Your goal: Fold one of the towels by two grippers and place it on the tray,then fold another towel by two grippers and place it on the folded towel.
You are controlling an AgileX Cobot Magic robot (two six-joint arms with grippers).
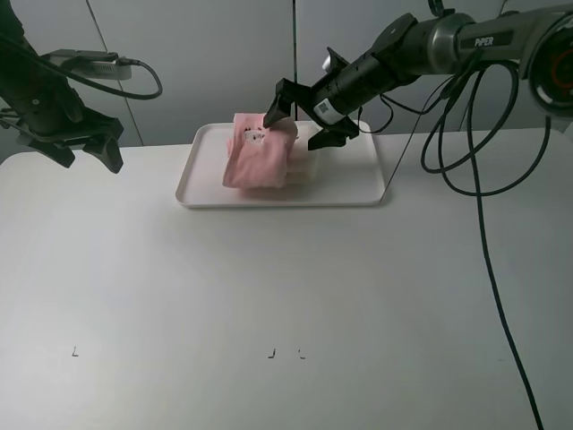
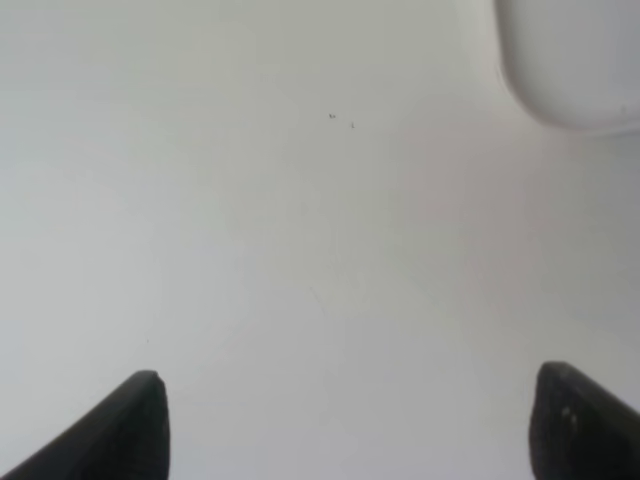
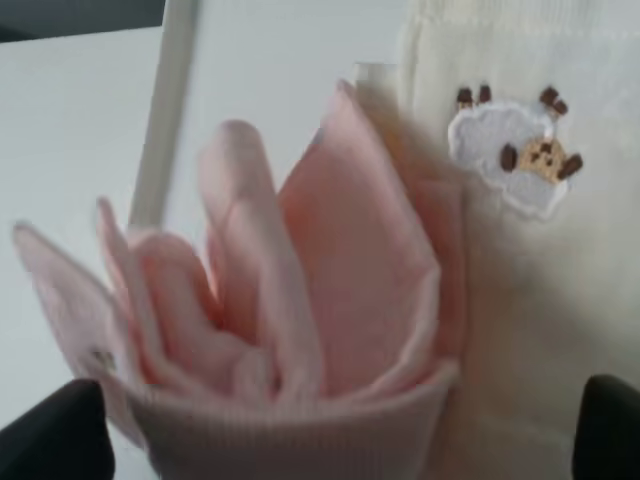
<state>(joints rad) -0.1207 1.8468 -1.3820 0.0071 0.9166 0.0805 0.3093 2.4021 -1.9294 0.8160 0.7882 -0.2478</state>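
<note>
The pink towel point(image 1: 257, 159) is resting beside the cream towel point(image 1: 304, 164) in the tray point(image 1: 285, 199), at twelve o'clock on the surface. The right hand point(image 1: 303, 118) is hovering spread above it and should be lifting straight clear, without snagging folds. The left hand point(image 1: 87, 148) is idling spread at nine o'clock.

Folded pink towel point(image 1: 258, 161) lies beside cream towel point(image 1: 303, 166) on tray point(image 1: 366, 190).
</note>
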